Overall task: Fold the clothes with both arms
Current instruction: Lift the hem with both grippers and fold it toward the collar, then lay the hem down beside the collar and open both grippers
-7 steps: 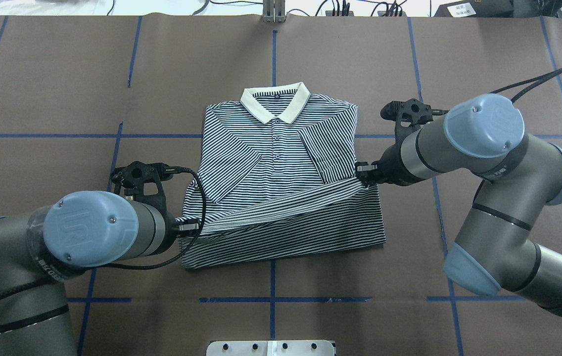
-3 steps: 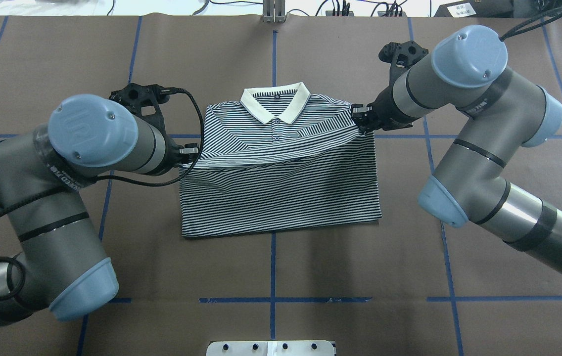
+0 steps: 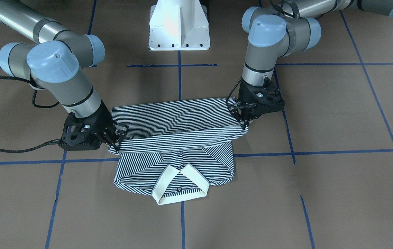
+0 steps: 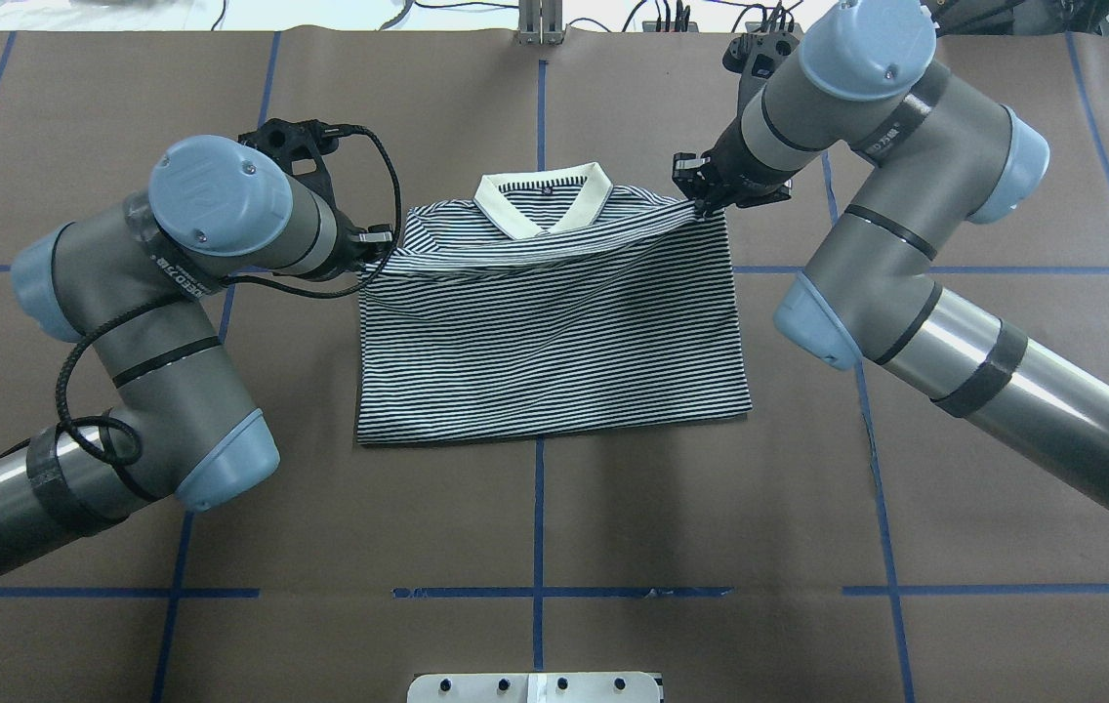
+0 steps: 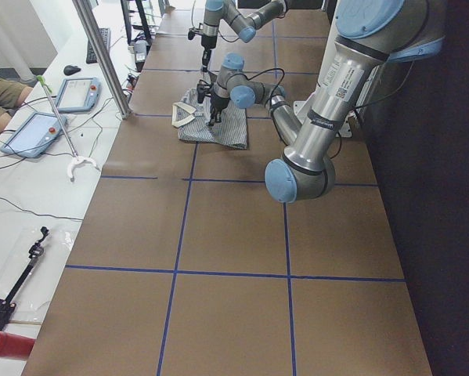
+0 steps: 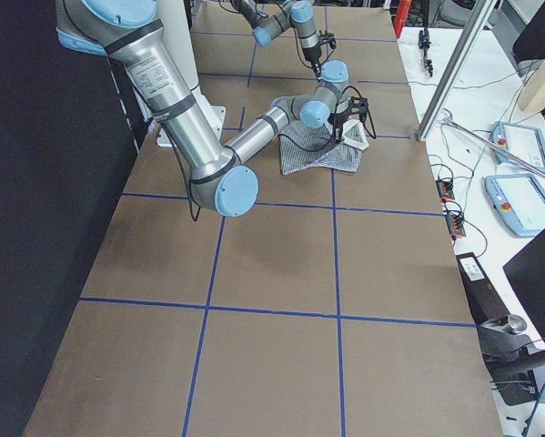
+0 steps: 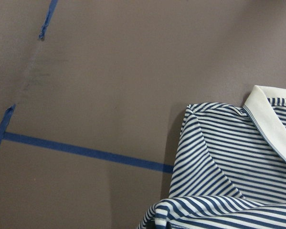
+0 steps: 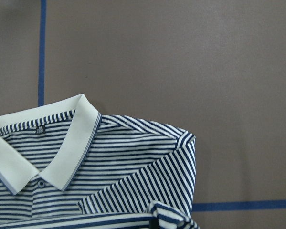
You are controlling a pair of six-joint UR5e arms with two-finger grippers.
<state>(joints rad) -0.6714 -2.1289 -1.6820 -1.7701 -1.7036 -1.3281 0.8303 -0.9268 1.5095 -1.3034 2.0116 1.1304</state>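
The striped polo shirt [image 4: 545,351] lies flat mid-table with its cream collar [image 4: 543,200] on the far side. Its lower half is doubled over toward the collar, and the raised hem stretches between both grippers just below the collar. My left gripper [image 4: 374,256] is shut on the hem's left corner and my right gripper [image 4: 701,200] on its right corner. From across the table, the left gripper [image 3: 243,121] and right gripper [image 3: 115,140] hold the hem above the shirt [image 3: 175,121]. Both wrist views look down on the shirt [image 7: 228,157] [image 8: 133,162] at the shoulders.
Brown paper with blue tape lines [image 4: 537,592] covers the table. The white pedestal base [image 3: 179,27] stands at the robot's edge. A metal post [image 4: 540,20] and cables sit at the far edge. Tablets [image 5: 73,94] lie on a side bench beyond the table.
Both grippers have carried the hem away from the robot, from mid-shirt up to just below the collar. The folded-over layer now hangs above the shirt.
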